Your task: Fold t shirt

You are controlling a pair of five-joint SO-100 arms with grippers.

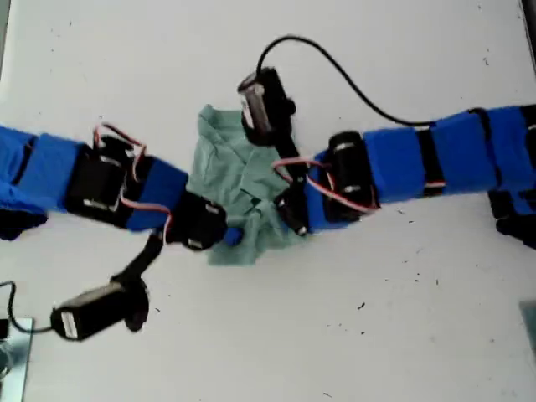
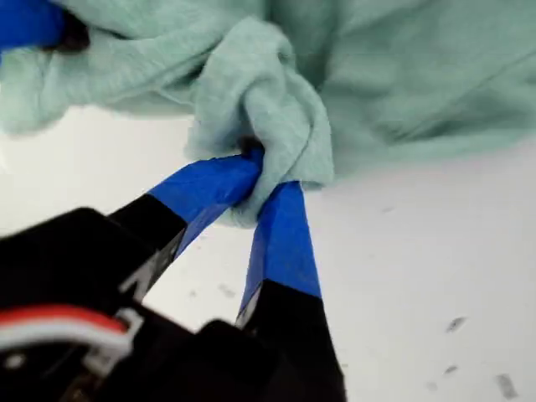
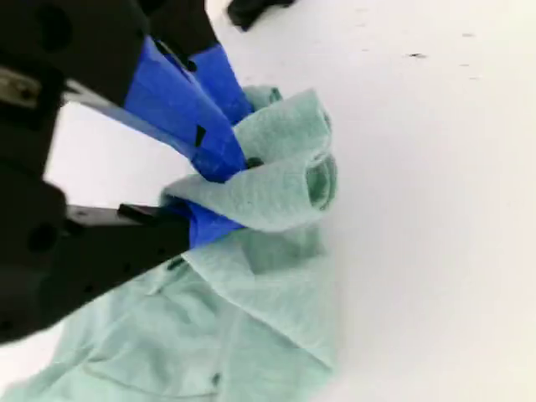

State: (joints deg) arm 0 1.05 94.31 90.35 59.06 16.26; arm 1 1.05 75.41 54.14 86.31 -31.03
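The t shirt [image 1: 228, 163] is crumpled in a small heap, partly lifted off the white table [image 1: 377, 318], between the two arms. My first gripper [image 1: 234, 237], coming in from the exterior view's left, is shut on a bunched fold at the heap's near edge [image 2: 260, 180]. The t shirt [image 2: 402, 75] spreads beyond that pinch. My second gripper [image 1: 289, 209], reaching in from the exterior view's right, is shut on a rolled fold of cloth [image 3: 222, 184]. The rest of the t shirt [image 3: 251, 335] trails loosely from it. The two grips are close together.
A black cable [image 1: 335, 67] arcs over the table from the second arm's camera [image 1: 264, 105]. A metal object [image 1: 12, 352] sits at the exterior view's lower left corner. Dark gear [image 1: 517, 219] shows at the exterior view's right edge.
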